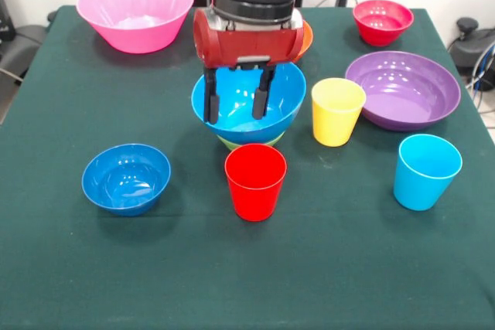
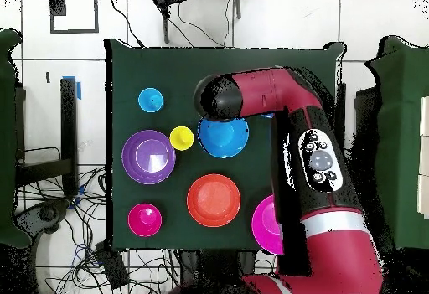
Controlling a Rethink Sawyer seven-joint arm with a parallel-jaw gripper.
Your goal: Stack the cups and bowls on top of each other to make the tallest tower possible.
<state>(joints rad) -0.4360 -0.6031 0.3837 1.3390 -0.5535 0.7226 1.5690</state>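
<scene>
The large blue bowl [image 1: 286, 102] sits on the small green bowl [image 1: 249, 143] at mid-table, a two-piece tower; it also shows in the overhead view [image 2: 223, 138]. My gripper [image 1: 237, 102] is open, its fingers [image 1: 211, 102] hanging down over this bowl's left half. I cannot tell whether they touch it. The red cup [image 1: 255, 181] stands upright just in front of the tower. The yellow cup [image 1: 337, 111] [image 2: 181, 137] stands to its right. The sky-blue cup [image 1: 426, 171] [image 2: 151, 100] is at front right. The small blue bowl [image 1: 126, 178] is at front left.
The pink bowl [image 1: 135, 11] is at back left, the small red bowl [image 1: 382, 21] at back right, the purple bowl [image 1: 402, 89] at right. The orange bowl [image 1: 306, 36] [image 2: 213, 199] is partly hidden behind the gripper. In the overhead view the arm [image 2: 318, 157] covers the gripper.
</scene>
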